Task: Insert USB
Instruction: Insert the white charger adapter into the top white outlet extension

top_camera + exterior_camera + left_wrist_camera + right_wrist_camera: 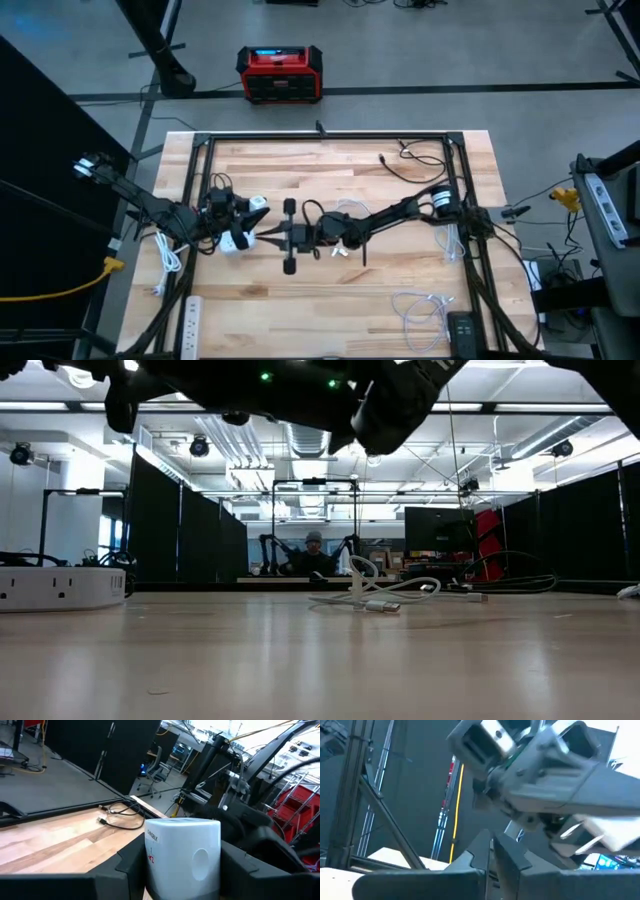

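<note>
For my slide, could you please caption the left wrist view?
Left claw holding a white charger block above the wooden table.

Wooden table (330, 300), white cables (420, 310)

White charger block (182, 856) gripped between left hand (180, 870) fingers

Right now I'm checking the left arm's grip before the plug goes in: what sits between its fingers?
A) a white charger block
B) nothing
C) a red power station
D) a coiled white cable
A: the left wrist view shows the white charger block clamped between the left gripper and its two dark fingers, raised above the wooden table.
</note>
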### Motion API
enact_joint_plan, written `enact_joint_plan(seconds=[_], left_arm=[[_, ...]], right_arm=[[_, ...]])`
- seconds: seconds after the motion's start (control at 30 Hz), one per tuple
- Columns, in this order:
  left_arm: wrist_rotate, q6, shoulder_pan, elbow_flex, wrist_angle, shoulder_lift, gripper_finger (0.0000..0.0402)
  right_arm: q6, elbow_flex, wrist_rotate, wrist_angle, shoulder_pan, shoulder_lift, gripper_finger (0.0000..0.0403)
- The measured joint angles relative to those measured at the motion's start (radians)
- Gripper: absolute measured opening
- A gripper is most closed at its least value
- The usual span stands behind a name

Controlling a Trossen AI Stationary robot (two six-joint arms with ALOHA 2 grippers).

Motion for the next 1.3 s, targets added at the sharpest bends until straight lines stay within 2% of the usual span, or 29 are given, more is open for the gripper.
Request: enact_joint_plan(seconds=[0.17, 0.53, 0.97, 1.3], left_arm=[[0.0, 0.0, 0.0, 0.0, 0.001, 0.0, 0.0158], [-0.004, 0.0, 0.0, 0.001, 0.017, 0.002, 0.0158], [-0.021, -0.001, 0.002, 0.001, 0.034, 0.019, 0.0157], [-0.017, 0.0, -0.001, 0.0, 0.017, 0.014, 0.0153]], right_arm=[[0.001, 0.029, 0.107, 0.035, 0.002, 0.006, 0.0002], [0.137, 0.031, 0.097, 0.07, -0.033, 0.01, 0.0], [0.093, 0.028, 0.268, 0.059, -0.021, 0.01, 0.0], [-0.02, 0.024, 0.402, 0.035, 0.004, 0.009, 0.0]])
